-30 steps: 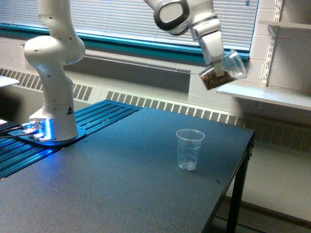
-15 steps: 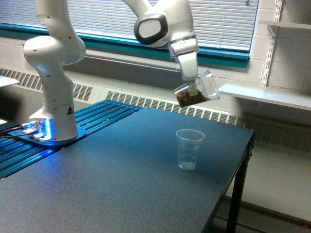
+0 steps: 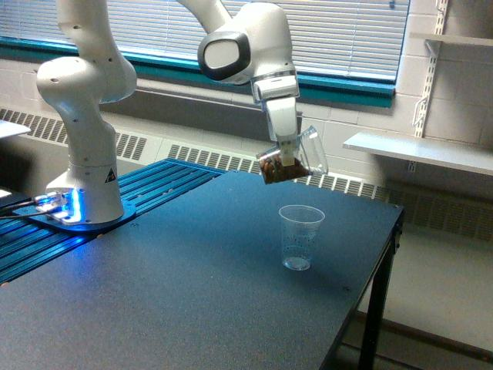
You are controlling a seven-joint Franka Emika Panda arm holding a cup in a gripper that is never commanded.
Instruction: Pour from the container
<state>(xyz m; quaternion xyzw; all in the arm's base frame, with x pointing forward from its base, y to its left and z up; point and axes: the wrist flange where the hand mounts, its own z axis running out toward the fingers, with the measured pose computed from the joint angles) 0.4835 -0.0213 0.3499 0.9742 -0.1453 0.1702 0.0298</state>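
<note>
Since 1 s ago the arm has swung toward the exterior view's left and come down, bringing the container (image 3: pixel 293 159) from up near the wall shelf (image 3: pixel 420 153) to a spot over the table (image 3: pixel 154 308), above and slightly to the view's left of the plastic cup (image 3: pixel 300 237). Gripper (image 3: pixel 286 156) is clamped on the container, fingers reaching it from the side; jar hangs well clear of the cup, no contact. Container is tilted, closed end lower toward the view's left, wide mouth raised toward the view's right. Brown nut-like bits (image 3: pixel 271 166) sit bunched at the low end, visible thru the clear wall. Nothing seen falling out. Cup stands upright on the dark tabletop nr the far right edge, printed marks faint on its side; can't tell if anything's in it, looks clear. Cup hasn't shifted vs the earlier frames. Robot base (image 3: pixel 83 202) stands at the view's left on a blue ribbed plate (image 3: pixel 154 185), blue light glowing at its foot. Window blinds (image 3: pixel 154 31) and a radiator grille (image 3: pixel 223 158) run behind.
</note>
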